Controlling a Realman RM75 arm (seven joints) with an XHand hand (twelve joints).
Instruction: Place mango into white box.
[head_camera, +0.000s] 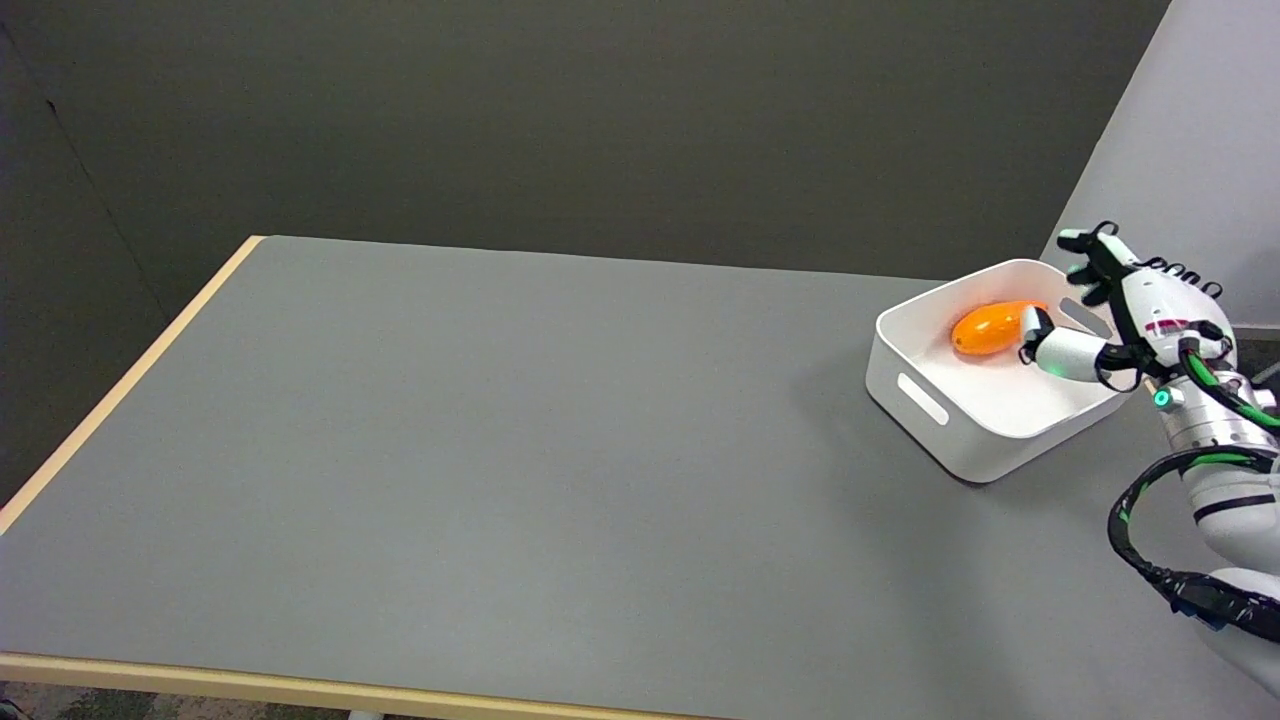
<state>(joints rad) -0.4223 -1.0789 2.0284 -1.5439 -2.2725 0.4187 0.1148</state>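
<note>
Head view. The smooth orange oval mango (988, 328) lies inside the white rectangular plastic box (950, 420), on its floor near the far wall. The box stands on the grey table with a pale wooden edge (500, 450), at the far right part of it, and it has slot handles in its walls.

The black-and-white right hand (1105, 325) is over the right side of the box. Its fingers are spread apart: one finger reaches into the box, with its white tip just beside or touching the right end of the mango, and the others point up and away above the far right corner. I judge that the hand holds nothing, because no finger goes around the fruit.

The task looks nearly done, so the step in hand is, in my judgement, to leave the mango and take the hand out. To do it well, the hand should rise straight up first and move back only after that, so the low finger does not push the fruit or catch the box wall. The mango is round and can roll; a slow lift is safer.

I can read no brand, label or writing on the box, the mango or the table. The hand has a small dark red mark on its back, too small to read.
</note>
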